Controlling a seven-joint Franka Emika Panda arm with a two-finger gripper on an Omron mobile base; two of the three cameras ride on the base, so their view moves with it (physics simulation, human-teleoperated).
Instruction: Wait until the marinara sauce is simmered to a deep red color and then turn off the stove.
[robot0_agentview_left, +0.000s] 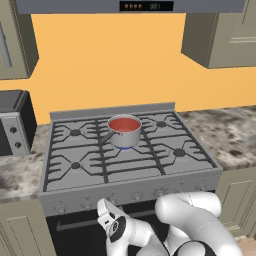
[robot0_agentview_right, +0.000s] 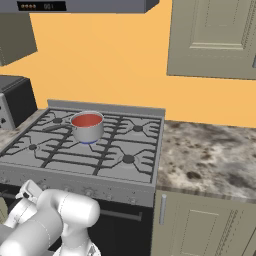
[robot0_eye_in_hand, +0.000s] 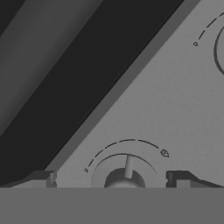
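Note:
The marinara sauce (robot0_agentview_left: 123, 124) (robot0_agentview_right: 86, 120) is a smooth orange-red surface in a small steel saucepan (robot0_agentview_left: 125, 136) on the stove's (robot0_agentview_left: 165, 172) middle rear burner. A blue flame (robot0_agentview_left: 125, 148) shows under the pan. My gripper (robot0_agentview_left: 103, 205) (robot0_agentview_right: 27, 189) sits low at the stove's front panel, at the knob row. In the hand view it (robot0_eye_in_hand: 111, 179) is open, its two fingertips (robot0_eye_in_hand: 41, 178) standing on either side of a round knob (robot0_eye_in_hand: 124, 177) without touching it. The knob's pointer bar points up toward an arc mark.
A black-and-silver box appliance (robot0_agentview_left: 12, 125) stands on the counter left of the stove. Speckled stone counter (robot0_agentview_left: 230, 135) runs to the right. The dark oven door (robot0_eye_in_hand: 65, 65) lies beside the panel, and another knob (robot0_eye_in_hand: 220, 48) shows at the hand view's edge.

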